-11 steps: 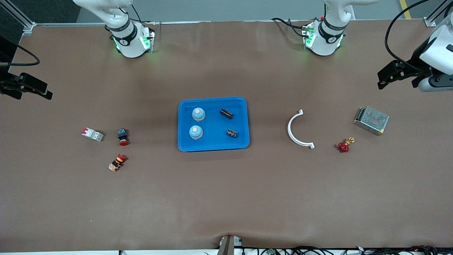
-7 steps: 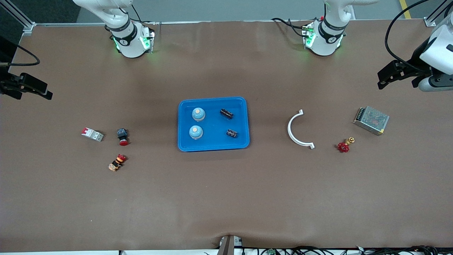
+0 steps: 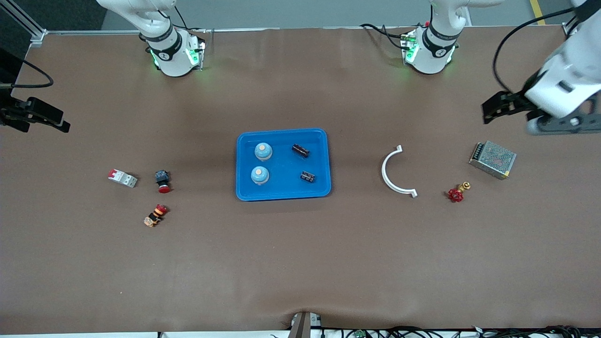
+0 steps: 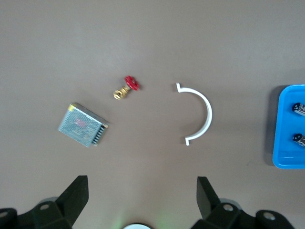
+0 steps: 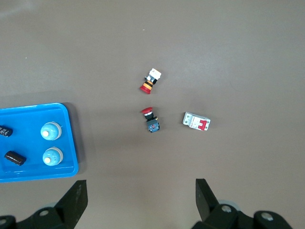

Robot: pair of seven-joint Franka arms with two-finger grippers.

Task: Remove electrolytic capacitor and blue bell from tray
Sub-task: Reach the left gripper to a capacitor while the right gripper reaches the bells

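A blue tray (image 3: 284, 165) sits mid-table. In it stand two light-blue bells (image 3: 263, 151) (image 3: 259, 175) and lie two black capacitors (image 3: 301, 150) (image 3: 308, 176). My left gripper (image 3: 493, 110) is open and empty, up in the air over bare table at the left arm's end, beside the metal box. My right gripper (image 3: 56, 123) is open and empty, up over the right arm's end of the table. The left wrist view shows open fingers (image 4: 142, 191), the tray's edge (image 4: 286, 162) and both capacitors (image 4: 299, 109). The right wrist view shows open fingers (image 5: 141, 193), the tray (image 5: 71, 143) and both bells (image 5: 50, 131).
Toward the left arm's end lie a white curved bracket (image 3: 393, 172), a red valve (image 3: 456, 193) and a metal mesh box (image 3: 493, 159). Toward the right arm's end lie a red-and-white breaker (image 3: 122, 178) and two red push buttons (image 3: 162, 180) (image 3: 155, 216).
My left gripper has shifted a little toward the middle of the table and turned. The right arm and the things on the table have not moved.
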